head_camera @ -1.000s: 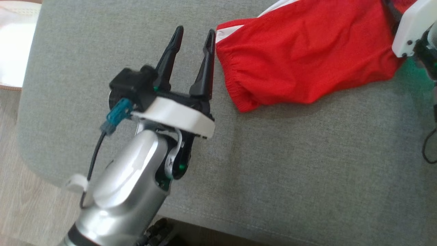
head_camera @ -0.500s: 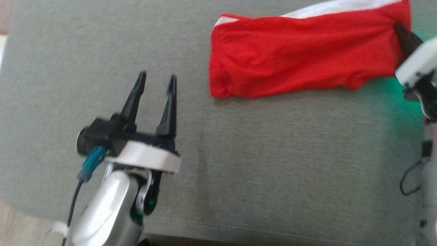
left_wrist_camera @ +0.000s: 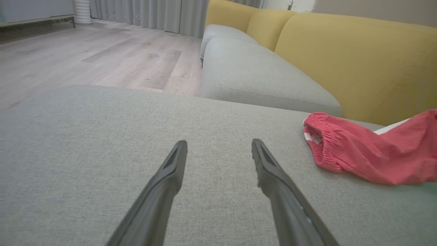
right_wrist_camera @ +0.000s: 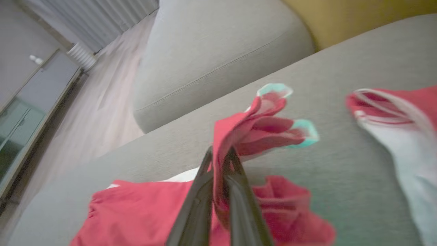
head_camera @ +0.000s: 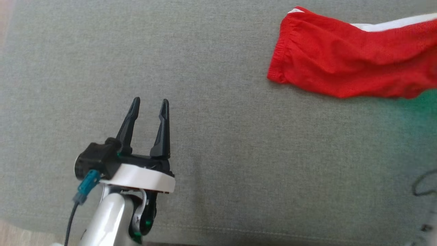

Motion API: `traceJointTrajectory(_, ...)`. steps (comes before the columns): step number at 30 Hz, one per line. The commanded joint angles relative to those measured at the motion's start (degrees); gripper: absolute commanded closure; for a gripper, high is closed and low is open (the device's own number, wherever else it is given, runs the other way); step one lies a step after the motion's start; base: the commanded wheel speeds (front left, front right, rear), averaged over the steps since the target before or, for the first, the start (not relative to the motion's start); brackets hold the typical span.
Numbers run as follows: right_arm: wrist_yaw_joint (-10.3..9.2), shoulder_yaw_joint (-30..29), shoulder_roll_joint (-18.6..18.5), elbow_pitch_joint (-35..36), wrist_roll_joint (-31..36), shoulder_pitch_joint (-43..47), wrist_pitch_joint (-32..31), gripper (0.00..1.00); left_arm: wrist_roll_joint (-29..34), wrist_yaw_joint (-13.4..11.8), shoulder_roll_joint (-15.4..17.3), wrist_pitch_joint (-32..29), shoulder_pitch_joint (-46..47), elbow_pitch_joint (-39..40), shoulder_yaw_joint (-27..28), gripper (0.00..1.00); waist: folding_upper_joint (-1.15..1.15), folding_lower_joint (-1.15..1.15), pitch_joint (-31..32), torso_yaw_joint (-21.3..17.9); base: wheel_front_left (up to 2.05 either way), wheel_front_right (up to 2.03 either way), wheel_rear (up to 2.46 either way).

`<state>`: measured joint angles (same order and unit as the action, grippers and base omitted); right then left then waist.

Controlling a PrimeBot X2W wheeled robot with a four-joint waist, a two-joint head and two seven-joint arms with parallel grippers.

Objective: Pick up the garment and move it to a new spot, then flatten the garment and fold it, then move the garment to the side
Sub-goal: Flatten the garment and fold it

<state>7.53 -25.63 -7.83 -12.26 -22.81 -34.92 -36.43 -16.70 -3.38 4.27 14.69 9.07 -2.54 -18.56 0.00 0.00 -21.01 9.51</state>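
The garment (head_camera: pixel 355 71) is red cloth with a white stripe, lying stretched across the far right of the grey cushion (head_camera: pixel 218 136). In the left wrist view the garment (left_wrist_camera: pixel 372 153) shows its gathered waistband off to the right. My left gripper (head_camera: pixel 149 104) hovers open over bare cushion at the lower left, well apart from the cloth; between its fingers (left_wrist_camera: pixel 170 177) there is nothing. My right gripper (right_wrist_camera: pixel 219 153) is shut on a bunched fold of the garment (right_wrist_camera: pixel 252 131), which is lifted above the cushion with the rest trailing below.
A second grey seat cushion (left_wrist_camera: pixel 259 82) and yellow backrests (left_wrist_camera: pixel 358 65) lie beyond. Wooden floor (left_wrist_camera: pixel 102 58) runs past the cushion's far edge, with a cabinet (right_wrist_camera: pixel 30 102) and curtains. A dark cable (head_camera: pixel 423 184) loops at the right edge.
My right gripper has shut on the garment and drawn it to the right. The head camera has shifted; my left gripper has pulled back from the cloth, still open.
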Motion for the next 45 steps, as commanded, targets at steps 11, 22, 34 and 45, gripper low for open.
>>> traceJointTrajectory(11, -0.04, 21.9, 4.9, 5.3, -3.6, -1.6, -4.6, 1.0, 1.3, 2.4, -1.2, 0.3, 0.9, 0.2, 3.4, 0.0, 0.0, 0.0, 0.4, 2.6, 0.0, 0.0, 0.0)
traceJointTrajectory(22, -0.04, 31.3, 4.9, -9.8, -6.2, -1.9, 8.3, 1.0, -0.9, 1.4, -1.4, 0.3, 0.3, -1.0, 1.7, 0.0, 0.0, 0.0, 1.3, 4.3, 0.0, 0.0, 0.0)
traceJointTrajectory(34, -0.04, 37.1, 4.9, -23.0, -14.0, -9.0, 21.0, 0.0, -1.8, 1.0, -1.4, 0.3, 0.0, -2.2, -1.5, 0.0, 0.0, 0.0, 2.2, 3.8, 0.0, 0.0, 0.0)
traceJointTrajectory(45, -0.04, 46.3, 4.9, -21.5, -20.9, -8.1, 27.9, 0.0, -1.1, 0.8, -1.4, 0.3, -0.6, -2.8, 1.0, 0.0, 0.0, 0.0, 4.4, 0.8, 0.0, 0.0, 0.0)
